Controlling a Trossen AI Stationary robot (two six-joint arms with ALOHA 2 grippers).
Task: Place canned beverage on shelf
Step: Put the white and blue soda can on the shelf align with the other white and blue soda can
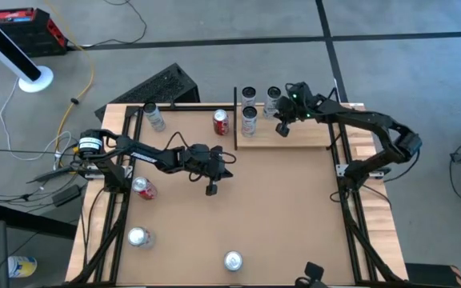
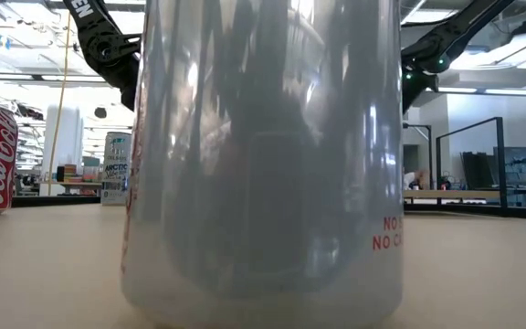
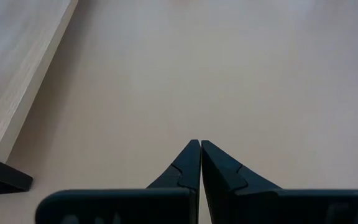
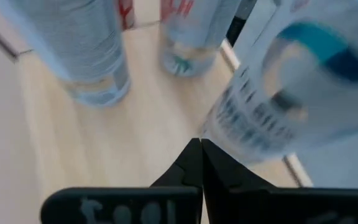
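Presently, on the table's left side: one silver can near the left edge, toward the near side, and a red can standing upright beside the left arm; both await collection, well apart from the shelf. Farther back, a clear-and-silver can [image 1: 154, 118] near the far left corner. Left gripper [image 1: 212, 189]: fingers pressed tip to tip with nothing between them, hovering over bare tabletop [image 1: 278, 208], just left of the shelf's black rail; its wrist view shows the closed tips [image 3: 199, 149] above plain board with the plank's pale edge [image 3: 17, 81] alongside, so this arm looks to be waiting, not working. Red cola can [image 1: 221, 122]: upright on the tabletop just left of the rail, not yet on the shelf, probably the nearest candidate. Centre near edge: one silver can [image 1: 232, 261] standing right before the low camera, filling that view. Shelf [image 1: 310, 138]: pale wood-grain plank at the far right, rail [image 1: 235, 120] along its left end; three silver cans stand on it, two [image 1: 249, 120] [image 1: 249, 95] near the rail and one [image 1: 274, 98] beside the right gripper, grouped toward the back, likely to leave the front free. Right gripper [image 1: 282, 128]: clenched, empty, over the shelf just beside that third can; its wrist view shows shut tips [image 4: 199, 144] above plank with cans close around, suggesting a placement finished.
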